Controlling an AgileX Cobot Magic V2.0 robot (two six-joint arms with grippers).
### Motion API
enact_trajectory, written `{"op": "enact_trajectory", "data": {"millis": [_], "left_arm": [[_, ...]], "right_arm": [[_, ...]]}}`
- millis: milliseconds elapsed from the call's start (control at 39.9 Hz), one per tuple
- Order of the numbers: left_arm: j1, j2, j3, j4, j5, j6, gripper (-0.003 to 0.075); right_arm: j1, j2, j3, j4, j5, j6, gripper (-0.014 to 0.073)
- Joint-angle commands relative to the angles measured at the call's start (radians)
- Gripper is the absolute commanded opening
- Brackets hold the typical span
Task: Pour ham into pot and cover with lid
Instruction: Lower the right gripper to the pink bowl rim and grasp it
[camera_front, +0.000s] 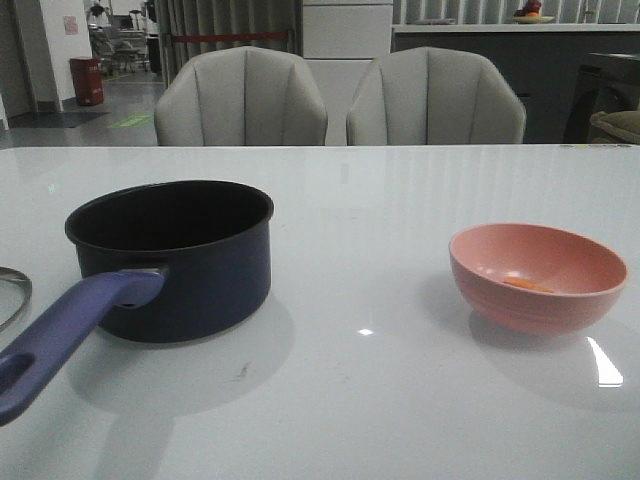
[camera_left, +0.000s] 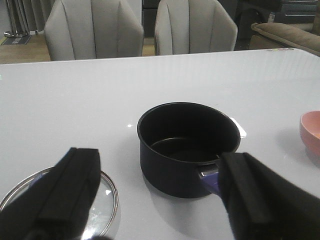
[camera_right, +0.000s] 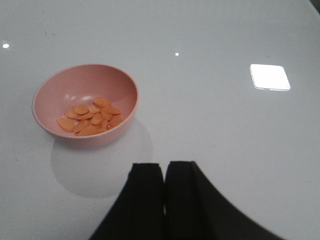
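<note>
Pot and bowl upright, well apart on the white surface (camera_front: 380, 200).

The pot (camera_front: 172, 258) stands on the robot's left, nothing in it, handle toward the robot; the pink bowl (camera_front: 537, 275) on the right holds the ham (camera_right: 91, 116) — the right wrist view alone shows the slices plainly. Only the left wrist view shows much of the lid (camera_left: 107, 200), flat beside the pot. Left claw (camera_left: 160, 200) spread wide, holding nothing; right claw (camera_right: 164, 192) pressed together — touching nothing.

Lid (camera_left: 75, 200) half behind left pincer (camera_left: 160, 200)
</note>
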Motion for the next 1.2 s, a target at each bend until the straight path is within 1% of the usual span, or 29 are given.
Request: {"op": "enact_trajectory", "data": {"millis": [0,176,226,251,326,476,627,727,1003,1179], "left_arm": [[-0.007,0.01,-0.026,-0.004,-0.076,0.0,0.0532],[-0.007,0.01,-0.026,-0.004,-0.074,0.0,0.0532],[-0.007,0.01,-0.026,-0.004,-0.074,0.0,0.0532],[-0.007,0.01,-0.026,-0.004,-0.076,0.0,0.0532],[-0.007,0.01,-0.026,-0.004,-0.083,0.0,0.0532],[-0.007,0.01,-0.026,-0.004,-0.077,0.0,0.0532],[-0.007,0.01,-0.026,-0.004,-0.077,0.0,0.0532],[-0.007,0.01,-0.026,-0.004,-0.077,0.0,0.0532],[-0.007,0.01,-0.026,-0.004,-0.077,0.0,0.0532],[-0.007,0.01,-0.026,-0.004,-0.077,0.0,0.0531]], "right_arm": [[0.003,0.1,-0.076,0.001,-0.076,-0.004,0.0192],[0.003,0.339,-0.194,0.016,-0.016,0.079,0.043],[0.003,0.412,-0.236,0.016,-0.007,0.114,0.0485],[0.003,0.46,-0.257,0.016,-0.007,0.13,0.0498],[0.003,0.572,-0.327,0.028,-0.001,0.157,0.0506],[0.003,0.797,-0.478,0.087,0.046,0.153,0.0506],[0.003,0.971,-0.608,0.089,0.089,0.141,0.0506],[0.003,1.065,-0.674,0.104,0.114,0.113,0.0506],[0.003,1.291,-0.842,0.235,0.16,0.001,0.0506],[0.003,1.402,-0.913,0.252,0.2,-0.028,0.0503]]}}
